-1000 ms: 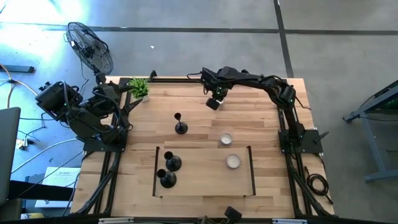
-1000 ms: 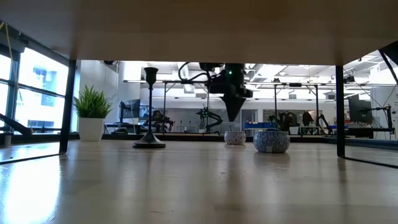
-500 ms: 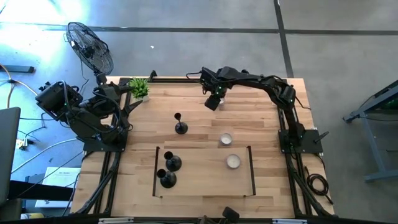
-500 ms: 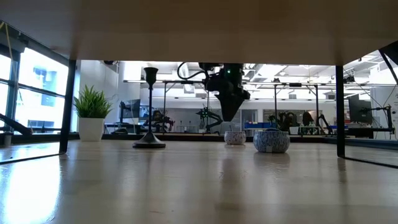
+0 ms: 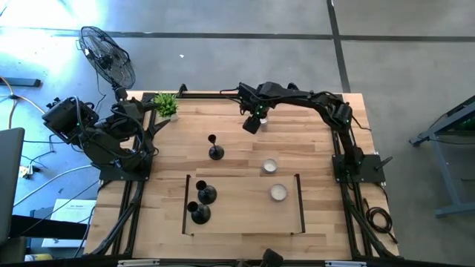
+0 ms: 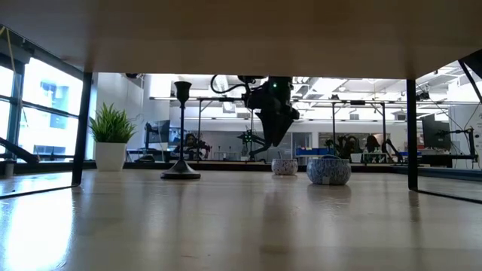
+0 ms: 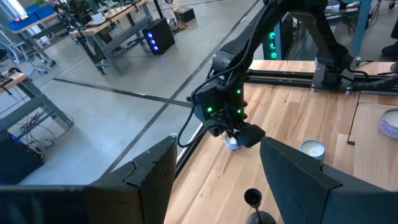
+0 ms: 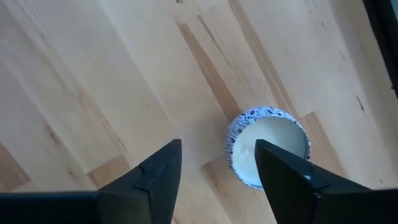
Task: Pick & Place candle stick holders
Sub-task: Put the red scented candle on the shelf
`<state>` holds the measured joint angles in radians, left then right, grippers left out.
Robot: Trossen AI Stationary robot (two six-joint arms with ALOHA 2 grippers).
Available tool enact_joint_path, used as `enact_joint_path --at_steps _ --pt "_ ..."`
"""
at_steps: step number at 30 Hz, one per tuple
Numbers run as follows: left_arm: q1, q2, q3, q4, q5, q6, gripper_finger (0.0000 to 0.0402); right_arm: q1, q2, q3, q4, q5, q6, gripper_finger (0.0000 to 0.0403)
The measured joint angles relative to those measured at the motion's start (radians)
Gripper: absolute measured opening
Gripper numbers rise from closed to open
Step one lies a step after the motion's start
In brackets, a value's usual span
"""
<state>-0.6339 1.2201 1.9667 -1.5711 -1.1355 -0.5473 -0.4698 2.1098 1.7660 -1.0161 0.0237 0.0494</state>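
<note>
The right gripper (image 5: 251, 124), fingers now parted and empty, has been shifted toward the lone candle stick holder (image 5: 215, 150) on the desk (image 5: 312, 126). A pick-up seems prepared; two holders (image 5: 202, 203) are seen inside the frame, apparently placed.

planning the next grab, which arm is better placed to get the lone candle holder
Right, probably. The right hand hangs open over the table near the lone candle holder; the left hand sits folded at the table's corner.

The right gripper (image 5: 251, 124) hangs above the table (image 5: 312, 141) near its far edge, fingers parted and empty. The left gripper (image 7: 214, 180), also parted, waits folded at the table's left edge.
</note>
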Motion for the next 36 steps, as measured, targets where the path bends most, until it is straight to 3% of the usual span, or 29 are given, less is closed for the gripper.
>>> enact_joint_path --at_steps 3,9,24,36 --pt "0.0 0.0 0.0 0.0 0.0 0.0 0.0227 0.0 0.0 0.0 0.003 0.012 0.002 0.0196" --pt "0.0 0.003 0.0 0.0 0.0 -0.007 0.0227 -0.007 0.0 0.0 -0.026 0.134 0.044 0.0197" --pt "0.0 0.022 0.0 0.0 0.023 -0.01 0.0227 -0.048 0.0 -0.002 -0.043 0.015 0.074 0.0197" --pt "0.0 0.022 0.0 0.0 0.044 0.002 0.0227 -0.034 0.0 -0.002 -0.041 0.018 0.083 0.0197"
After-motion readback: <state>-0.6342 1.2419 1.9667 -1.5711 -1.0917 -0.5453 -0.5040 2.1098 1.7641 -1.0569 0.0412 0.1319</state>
